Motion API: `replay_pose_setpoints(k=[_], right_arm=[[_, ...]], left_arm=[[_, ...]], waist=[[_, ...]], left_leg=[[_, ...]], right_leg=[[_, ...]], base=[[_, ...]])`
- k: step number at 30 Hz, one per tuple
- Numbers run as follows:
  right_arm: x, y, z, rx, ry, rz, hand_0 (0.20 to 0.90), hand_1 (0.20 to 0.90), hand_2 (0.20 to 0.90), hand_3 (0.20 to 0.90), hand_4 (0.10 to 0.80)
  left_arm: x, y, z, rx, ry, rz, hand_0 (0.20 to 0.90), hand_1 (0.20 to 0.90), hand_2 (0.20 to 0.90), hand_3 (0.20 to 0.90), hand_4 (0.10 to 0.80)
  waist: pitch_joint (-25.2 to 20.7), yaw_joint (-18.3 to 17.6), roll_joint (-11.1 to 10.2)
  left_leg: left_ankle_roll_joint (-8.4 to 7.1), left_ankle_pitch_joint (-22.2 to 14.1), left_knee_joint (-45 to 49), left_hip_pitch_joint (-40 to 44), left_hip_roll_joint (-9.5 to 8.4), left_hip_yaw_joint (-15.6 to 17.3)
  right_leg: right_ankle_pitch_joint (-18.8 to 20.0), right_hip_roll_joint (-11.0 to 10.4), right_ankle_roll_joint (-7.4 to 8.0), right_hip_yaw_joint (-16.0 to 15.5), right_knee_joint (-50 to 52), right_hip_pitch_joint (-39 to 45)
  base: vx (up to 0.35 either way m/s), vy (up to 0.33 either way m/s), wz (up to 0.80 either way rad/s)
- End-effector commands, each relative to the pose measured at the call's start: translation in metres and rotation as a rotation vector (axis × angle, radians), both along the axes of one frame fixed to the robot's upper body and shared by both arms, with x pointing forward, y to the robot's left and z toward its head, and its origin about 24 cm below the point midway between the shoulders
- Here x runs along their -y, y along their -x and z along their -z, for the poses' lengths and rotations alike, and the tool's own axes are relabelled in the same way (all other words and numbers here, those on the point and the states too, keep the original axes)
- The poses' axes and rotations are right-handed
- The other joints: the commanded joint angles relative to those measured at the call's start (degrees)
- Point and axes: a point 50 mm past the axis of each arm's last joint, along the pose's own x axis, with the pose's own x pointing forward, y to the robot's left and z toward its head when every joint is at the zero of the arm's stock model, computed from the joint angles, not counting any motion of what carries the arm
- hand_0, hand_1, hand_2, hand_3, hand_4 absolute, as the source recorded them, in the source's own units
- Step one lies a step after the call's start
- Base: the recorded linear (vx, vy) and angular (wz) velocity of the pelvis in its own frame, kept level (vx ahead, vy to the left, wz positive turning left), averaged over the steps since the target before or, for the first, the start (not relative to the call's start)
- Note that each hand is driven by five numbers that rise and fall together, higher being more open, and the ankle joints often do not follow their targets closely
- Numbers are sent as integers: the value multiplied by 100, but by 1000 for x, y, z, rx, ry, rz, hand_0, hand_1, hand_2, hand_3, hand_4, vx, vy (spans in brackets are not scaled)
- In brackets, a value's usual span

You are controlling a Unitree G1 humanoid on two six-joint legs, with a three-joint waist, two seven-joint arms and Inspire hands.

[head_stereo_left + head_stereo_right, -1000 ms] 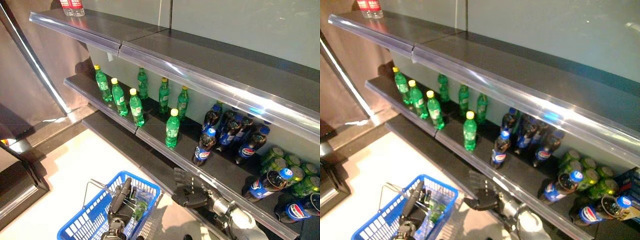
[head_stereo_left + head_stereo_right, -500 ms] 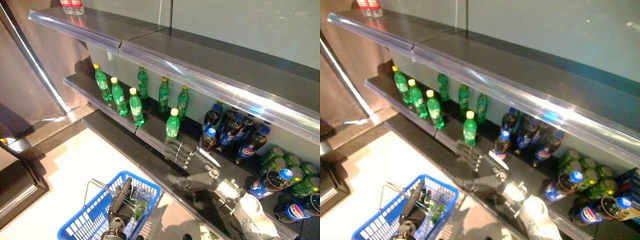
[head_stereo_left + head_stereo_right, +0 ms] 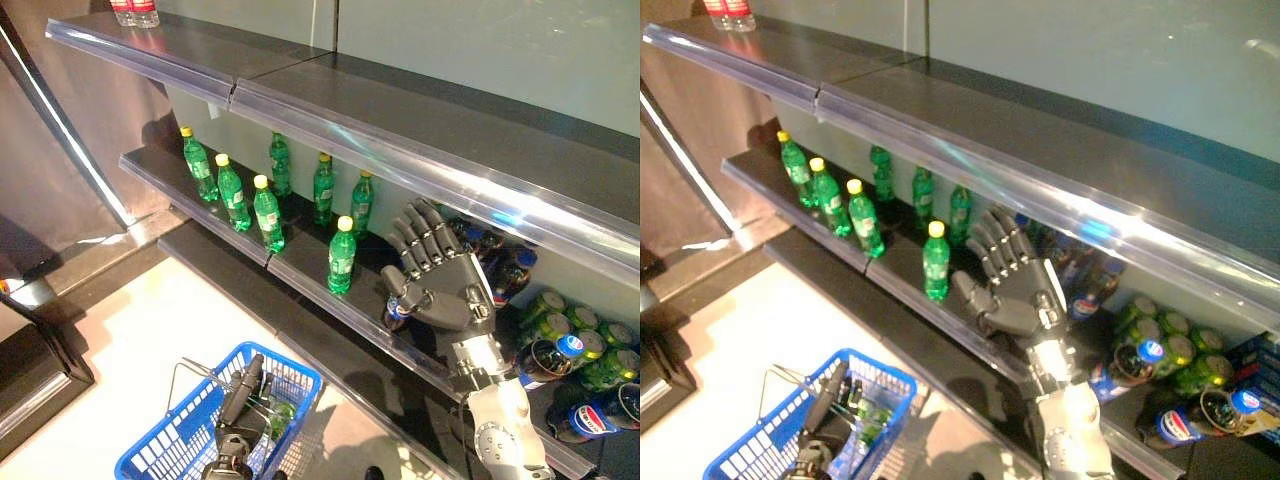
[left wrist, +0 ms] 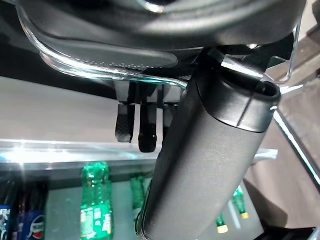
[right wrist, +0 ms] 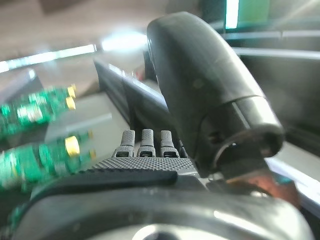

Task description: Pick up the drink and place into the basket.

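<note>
My right hand (image 3: 445, 285) is open with its fingers spread. It is raised at the middle shelf (image 3: 300, 275), in front of dark cola bottles with blue caps (image 3: 512, 272). A green bottle with a yellow cap (image 3: 342, 256) stands just left of it, apart from it. In the right wrist view the fingers (image 5: 145, 141) are straight and hold nothing. My left hand (image 3: 240, 395) is shut on the wire handles (image 4: 105, 74) of the blue basket (image 3: 170, 440), which hangs low at the left. A green bottle (image 3: 281, 415) lies in the basket.
More green bottles (image 3: 232, 190) stand along the middle shelf to the left. Green cans (image 3: 560, 318) and standing cola bottles (image 3: 545, 362) are at the right. A clear-edged upper shelf (image 3: 400, 150) overhangs the drinks. Red-labelled bottles (image 3: 133, 10) stand on it at far left.
My right hand has risen from below the shelf's front edge to in front of the cola bottles, still open. The basket and left hand have held still.
</note>
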Motion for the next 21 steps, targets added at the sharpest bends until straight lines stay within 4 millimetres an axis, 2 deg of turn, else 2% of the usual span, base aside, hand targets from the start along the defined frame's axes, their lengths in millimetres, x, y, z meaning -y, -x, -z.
replay_pose_setpoints(k=[1, 13, 18, 21], right_arm=[[12, 3, -37, 221, 25, 123, 900, 900, 900, 900, 800], [19, 3, -16, 81, 177, 339, 900, 900, 900, 900, 800], [23, 5, -13, 61, 188, 393, 900, 900, 900, 900, 800], [23, 5, -12, 58, 187, 490, 900, 900, 900, 900, 800]], left_arm=[[-6, -58, -67, 446, -103, 48, 300, 300, 300, 200, 100], [-6, -53, -64, 433, -109, 44, 300, 300, 300, 200, 100], [-7, -51, -64, 433, -109, 45, 300, 300, 300, 200, 100], [-3, -51, -63, 428, -107, 50, 300, 300, 300, 200, 100]], waist=[[-382, -96, 73], [-283, -75, 80], [-224, -75, 96], [-126, -60, 124]], left_leg=[[374, -190, 21, 39, -155, 339], [381, -183, 21, 20, -179, 280], [392, -175, 21, 10, -187, 267], [414, -174, 21, -15, -212, 226]], right_leg=[[-17, -80, -70, -281, 21, 116], [-10, -123, -38, -315, 21, 103], [4, -128, -35, -314, 21, 89], [29, -138, -28, -303, 21, 57]], base=[[20, 8, -3], [0, 0, 0], [0, 0, 0], [25, 5, 0]])
